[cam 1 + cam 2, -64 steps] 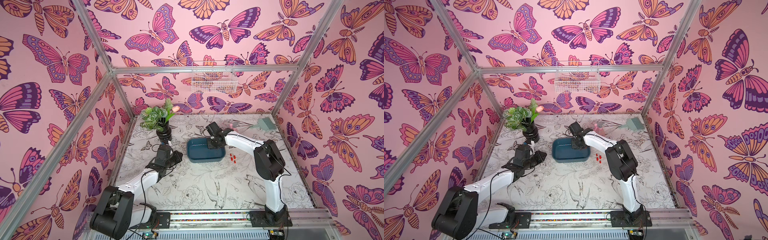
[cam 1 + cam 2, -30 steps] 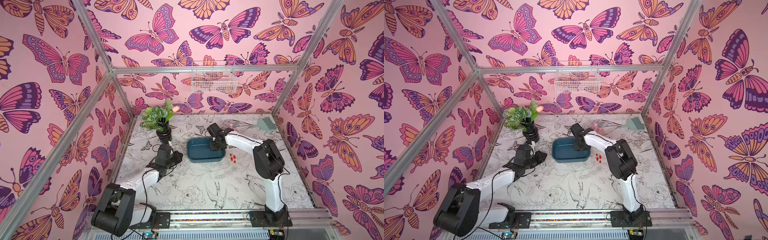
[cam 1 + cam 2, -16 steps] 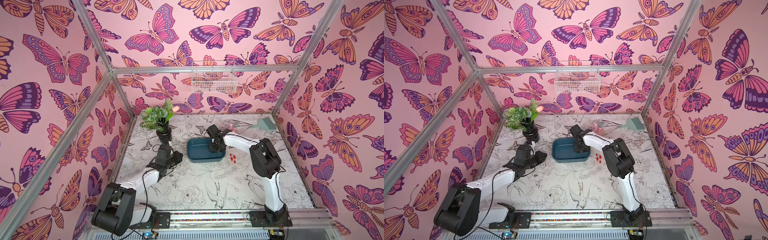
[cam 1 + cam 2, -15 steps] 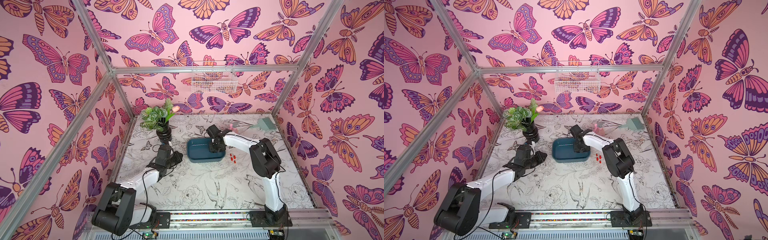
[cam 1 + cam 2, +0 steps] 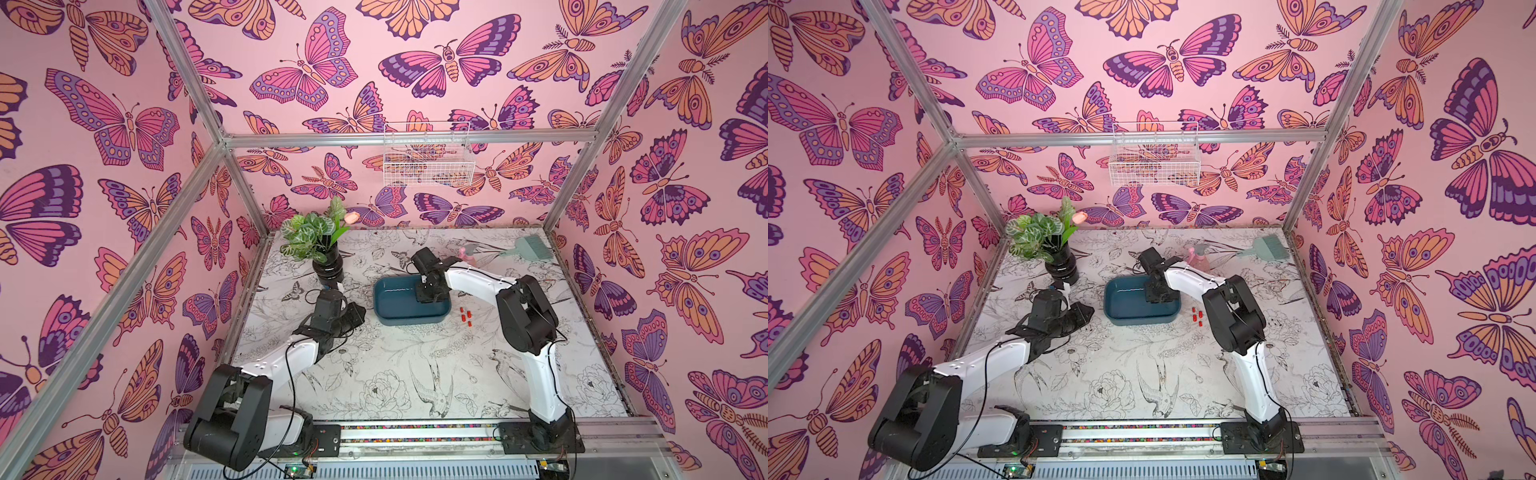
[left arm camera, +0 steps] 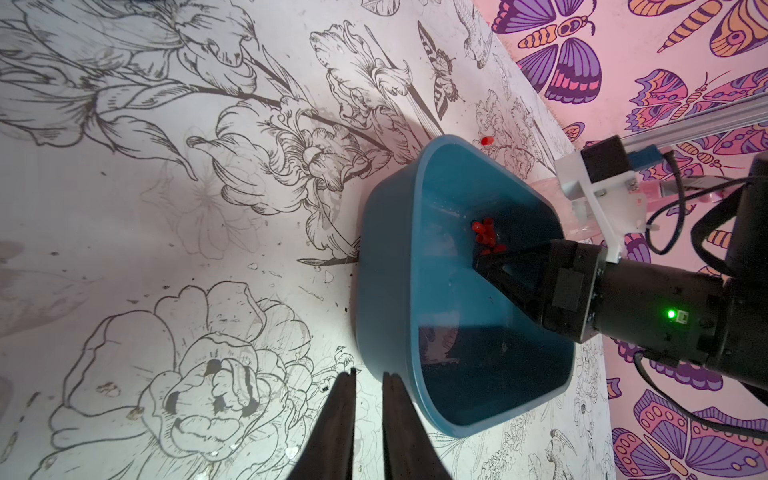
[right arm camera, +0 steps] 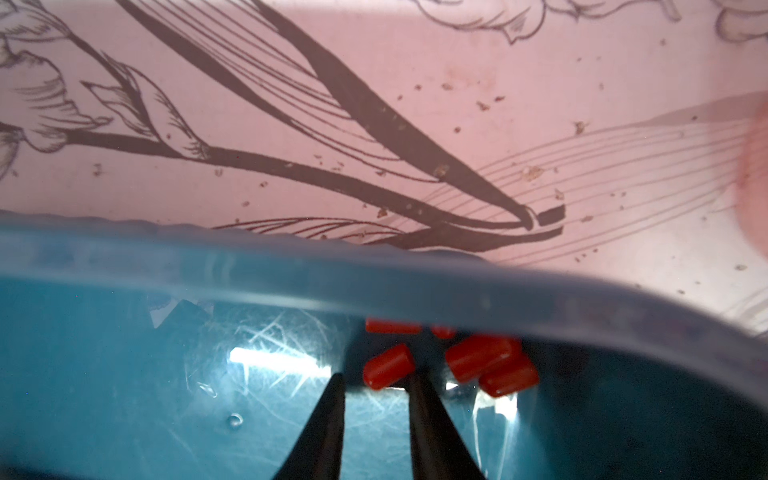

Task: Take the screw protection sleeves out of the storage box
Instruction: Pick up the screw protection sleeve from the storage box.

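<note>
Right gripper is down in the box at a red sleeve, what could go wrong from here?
The sleeve lies just at the tips of the right gripper, so a pinch may squirt it away. Close by, other sleeves could get knocked. The box wall is right beyond, so pushing further may shove it.

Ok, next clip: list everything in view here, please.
storage box: one, dark teal, mid-table.
sleeves in box: five or more, red, against one wall.
sleeves on table: about four, red, beside box, right arm's side.
potted plant: one, green with pink bud, far corner.
spray bottle: one, pink, behind box.
brush: one, pale teal, far corner.
wire basket: one, white, back wall.
left gripper: black, empty, slightly open, beside box.
right gripper: black, open, in box, sleeve at tips.
</note>
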Action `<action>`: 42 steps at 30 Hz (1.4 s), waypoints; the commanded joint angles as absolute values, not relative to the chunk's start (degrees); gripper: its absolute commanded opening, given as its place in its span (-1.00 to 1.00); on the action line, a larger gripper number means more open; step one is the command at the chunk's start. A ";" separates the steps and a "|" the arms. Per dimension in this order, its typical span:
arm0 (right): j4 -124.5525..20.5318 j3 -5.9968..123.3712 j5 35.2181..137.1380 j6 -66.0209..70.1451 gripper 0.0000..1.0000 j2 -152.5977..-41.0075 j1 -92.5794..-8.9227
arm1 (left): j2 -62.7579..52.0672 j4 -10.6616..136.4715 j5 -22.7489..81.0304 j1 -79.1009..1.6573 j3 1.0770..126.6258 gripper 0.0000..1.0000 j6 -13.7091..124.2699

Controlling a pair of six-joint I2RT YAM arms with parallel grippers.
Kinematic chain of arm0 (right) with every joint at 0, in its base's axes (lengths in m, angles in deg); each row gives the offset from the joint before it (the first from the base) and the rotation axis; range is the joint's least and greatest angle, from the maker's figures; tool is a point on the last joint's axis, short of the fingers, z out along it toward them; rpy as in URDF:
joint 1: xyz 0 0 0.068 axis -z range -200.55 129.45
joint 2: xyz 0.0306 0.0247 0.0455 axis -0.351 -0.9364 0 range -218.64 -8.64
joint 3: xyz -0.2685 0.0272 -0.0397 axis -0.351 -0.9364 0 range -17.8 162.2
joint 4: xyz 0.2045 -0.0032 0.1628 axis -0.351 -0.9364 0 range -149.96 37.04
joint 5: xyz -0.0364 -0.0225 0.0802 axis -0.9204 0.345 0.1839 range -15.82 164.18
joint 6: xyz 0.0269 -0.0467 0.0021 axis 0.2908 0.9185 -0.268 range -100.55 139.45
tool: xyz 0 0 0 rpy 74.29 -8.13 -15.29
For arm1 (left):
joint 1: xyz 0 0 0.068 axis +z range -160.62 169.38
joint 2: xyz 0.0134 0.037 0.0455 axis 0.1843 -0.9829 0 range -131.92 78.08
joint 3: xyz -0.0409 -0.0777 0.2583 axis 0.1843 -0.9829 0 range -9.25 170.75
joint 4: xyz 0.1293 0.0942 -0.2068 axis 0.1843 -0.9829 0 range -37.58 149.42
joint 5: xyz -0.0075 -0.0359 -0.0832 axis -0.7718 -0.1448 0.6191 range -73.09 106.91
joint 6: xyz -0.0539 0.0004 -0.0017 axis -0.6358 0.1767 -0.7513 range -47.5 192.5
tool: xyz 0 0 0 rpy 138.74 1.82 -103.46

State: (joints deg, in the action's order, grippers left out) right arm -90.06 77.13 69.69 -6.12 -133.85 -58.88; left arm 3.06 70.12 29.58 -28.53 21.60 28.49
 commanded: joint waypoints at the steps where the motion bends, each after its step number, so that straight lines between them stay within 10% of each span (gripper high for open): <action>1: -90.72 78.48 70.97 -7.09 -0.39 -136.11 -58.70 | 2.58 70.58 30.35 -28.14 21.60 -0.64 28.62; 42: -98.53 81.36 79.46 -6.25 -0.69 -124.81 -57.80 | 1.82 70.63 30.44 -27.89 21.77 -0.64 28.29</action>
State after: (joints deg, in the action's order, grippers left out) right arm -94.85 80.06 77.56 -6.20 -127.16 -58.11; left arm 2.49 70.12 29.60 -28.25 21.60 28.47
